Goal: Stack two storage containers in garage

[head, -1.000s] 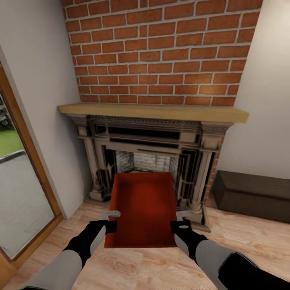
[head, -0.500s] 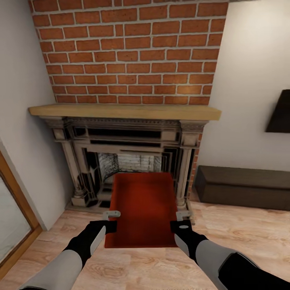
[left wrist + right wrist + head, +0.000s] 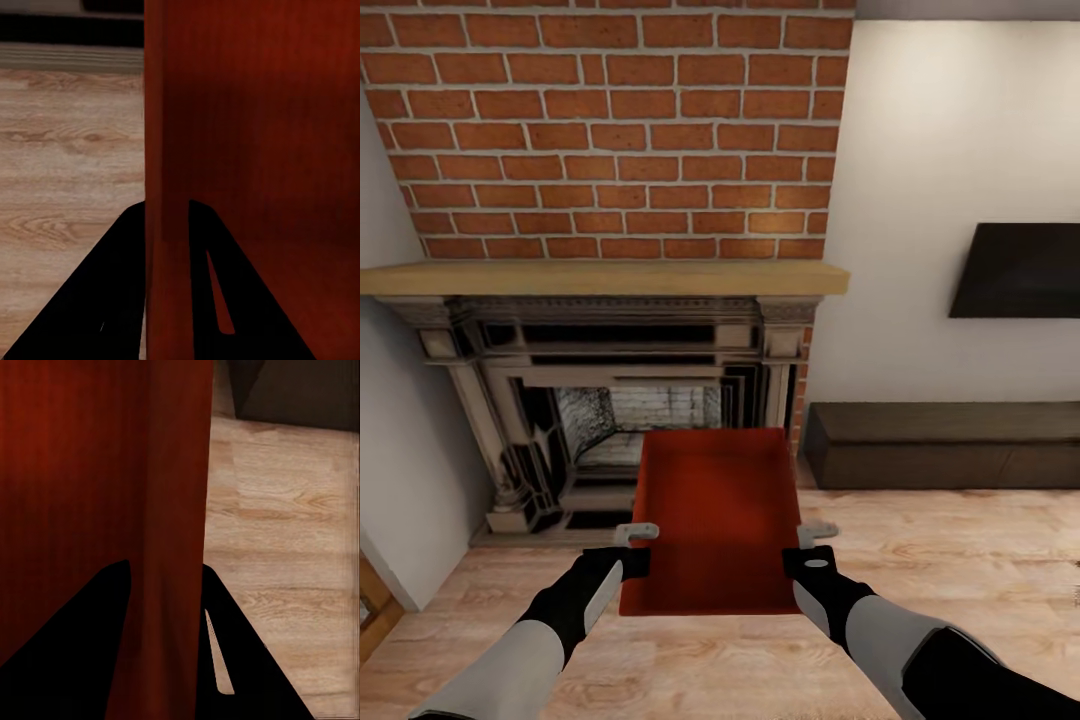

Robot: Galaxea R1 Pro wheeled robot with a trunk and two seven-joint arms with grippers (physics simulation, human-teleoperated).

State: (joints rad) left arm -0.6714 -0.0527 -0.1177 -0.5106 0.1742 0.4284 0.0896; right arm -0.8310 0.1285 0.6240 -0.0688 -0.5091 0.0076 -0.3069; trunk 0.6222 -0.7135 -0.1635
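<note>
Between grippers, container (image 3: 715, 515) lengthwise toward fireplace (image 3: 610, 400)

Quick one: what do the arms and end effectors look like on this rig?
Both arms have light grey forearm shells running into black wrist sections. The left end effector and right end effector have black bodies with short pale grey fingers; the right one carries a small round light marking on top. In the wrist views the fingers show as black tapered wedges. No cables visible.

The left gripper (image 3: 166, 225) straddles the red-orange storage container's (image 3: 255, 135) side wall — one dark finger (image 3: 112, 292) outside, one inside. Beyond lies light wood plank floor (image 3: 67, 157) — then the fireplace base (image 3: 67, 30).
</note>
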